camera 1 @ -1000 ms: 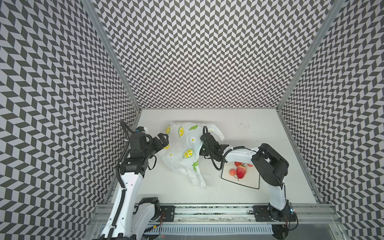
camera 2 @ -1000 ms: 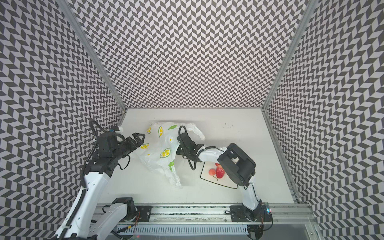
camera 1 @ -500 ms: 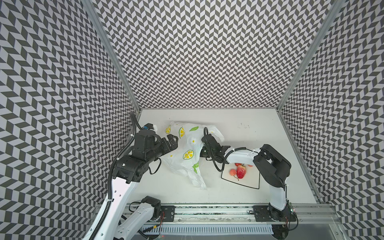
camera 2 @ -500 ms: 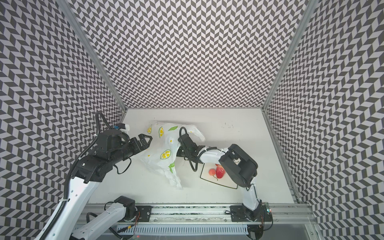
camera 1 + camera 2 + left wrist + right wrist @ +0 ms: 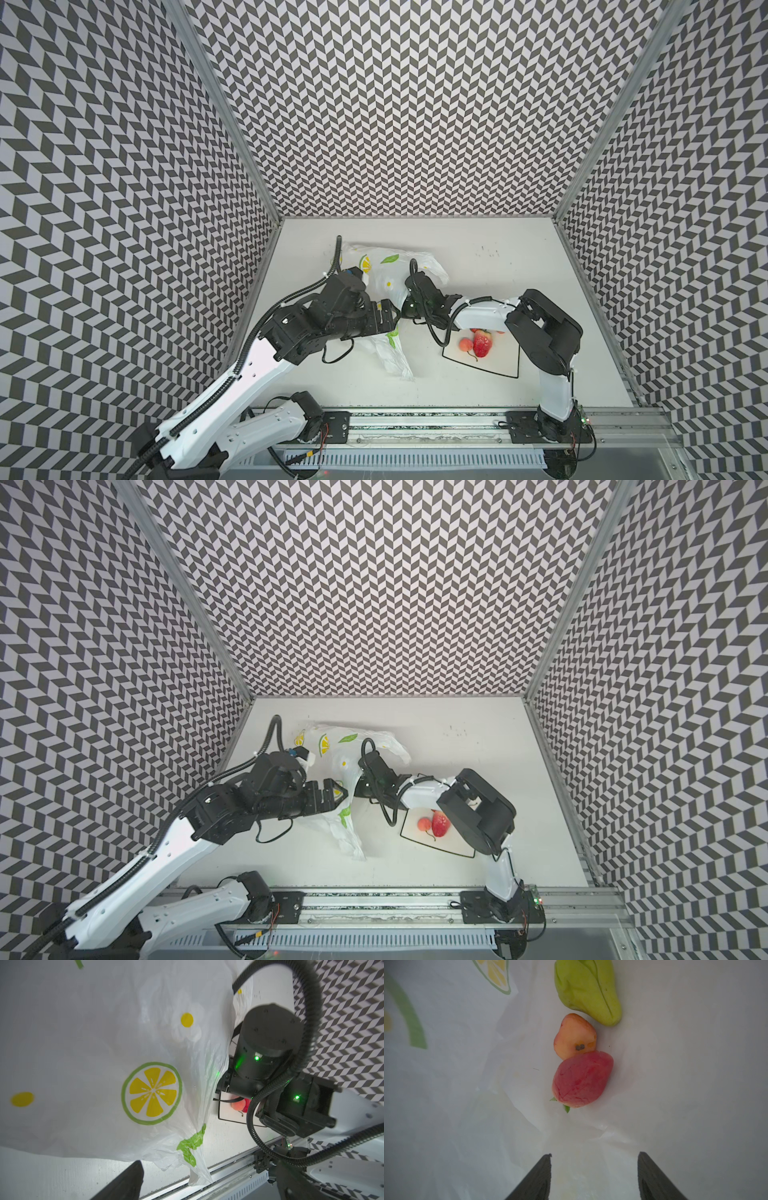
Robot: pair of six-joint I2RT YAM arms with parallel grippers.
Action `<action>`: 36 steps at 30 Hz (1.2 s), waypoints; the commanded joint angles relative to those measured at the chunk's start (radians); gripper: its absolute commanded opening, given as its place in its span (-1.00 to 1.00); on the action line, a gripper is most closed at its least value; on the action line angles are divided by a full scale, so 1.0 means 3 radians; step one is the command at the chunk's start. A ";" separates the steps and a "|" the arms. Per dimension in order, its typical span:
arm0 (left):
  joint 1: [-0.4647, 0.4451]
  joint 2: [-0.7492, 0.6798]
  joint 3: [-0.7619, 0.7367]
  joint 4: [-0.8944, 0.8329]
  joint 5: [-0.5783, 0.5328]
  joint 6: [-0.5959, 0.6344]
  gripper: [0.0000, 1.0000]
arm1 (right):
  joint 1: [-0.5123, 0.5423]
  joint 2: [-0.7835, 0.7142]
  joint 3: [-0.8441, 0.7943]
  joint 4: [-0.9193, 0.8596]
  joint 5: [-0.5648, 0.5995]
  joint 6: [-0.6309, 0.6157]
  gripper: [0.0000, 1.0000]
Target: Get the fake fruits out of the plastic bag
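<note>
The plastic bag point(image 5: 384, 270) point(image 5: 332, 746) lies crumpled in the middle of the table, white with lemon slices and leaves. My right gripper point(image 5: 595, 1156) is inside it, open, with nothing between its fingers. Just ahead of it lie three fake fruits: a red strawberry point(image 5: 582, 1079), an orange-pink piece point(image 5: 574, 1036) and a lumpy green fruit point(image 5: 588, 991). My left gripper point(image 5: 390, 318) point(image 5: 332, 798) is open above the bag's point(image 5: 104, 1043) near side; both of its fingers point(image 5: 128, 1180) show in the left wrist view. More fruits, among them a strawberry point(image 5: 482, 345) and a round orange one point(image 5: 466, 344), lie outside the bag.
The outside fruits rest on a square white plate with a black rim point(image 5: 503, 368) point(image 5: 457, 850), right of the bag, partly under my right arm point(image 5: 540, 328). A metal rail point(image 5: 415, 419) runs along the front edge. Patterned walls close in three sides.
My left arm has swung right and over the bag's near side, its gripper now close to the right wrist. The right gripper stays in the bag, its fingers slightly closer together.
</note>
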 commanded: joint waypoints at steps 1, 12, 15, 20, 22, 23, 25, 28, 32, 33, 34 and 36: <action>-0.0226 0.0151 0.0037 -0.0222 -0.0554 -0.0069 0.99 | 0.0052 -0.0166 -0.0033 0.0425 -0.0221 0.0155 0.26; -0.0373 0.0113 -0.0227 -0.0185 -0.0810 -0.0024 0.83 | 0.0171 -0.0187 0.0064 0.0773 -0.0512 0.0536 0.20; -0.0377 0.0076 -0.0345 -0.0110 -0.0875 -0.0023 0.70 | 0.0200 -0.0167 0.0092 0.0844 -0.0565 0.0619 0.19; -0.0373 0.0138 -0.0410 -0.0132 -0.1041 -0.0068 0.51 | 0.0235 -0.0144 0.0147 0.0898 -0.0590 0.0701 0.18; -0.0374 0.0138 -0.0419 -0.0135 -0.1124 -0.0103 0.38 | 0.0243 -0.0132 0.0161 0.0900 -0.0586 0.0726 0.18; -0.0376 0.0138 -0.0427 -0.0142 -0.1161 -0.0112 0.28 | 0.0244 -0.0129 0.0166 0.0910 -0.0585 0.0739 0.18; -0.0375 0.0121 -0.0441 -0.0177 -0.1210 -0.0143 0.05 | 0.0248 -0.0136 0.0176 0.0889 -0.0566 0.0741 0.18; -0.0374 0.0084 -0.0446 -0.0250 -0.1253 -0.0185 -0.33 | 0.0248 -0.0153 0.0200 0.0784 -0.0506 0.0687 0.18; -0.0373 -0.0038 -0.0451 -0.0343 -0.1296 -0.0226 -0.83 | 0.0247 -0.0159 0.0223 0.0623 -0.0383 0.0601 0.18; -0.0376 -0.0074 -0.0451 -0.0379 -0.1305 -0.0236 -0.92 | 0.0248 -0.0158 0.0233 0.0566 -0.0331 0.0573 0.18; -0.0376 -0.0118 -0.0456 -0.0422 -0.1316 -0.0246 -1.00 | 0.0247 -0.0159 0.0246 0.0497 -0.0264 0.0529 0.19; -0.0374 -0.0199 -0.0466 -0.0529 -0.1346 -0.0268 -1.00 | 0.0244 -0.0145 0.0262 0.0391 -0.0109 0.0473 0.21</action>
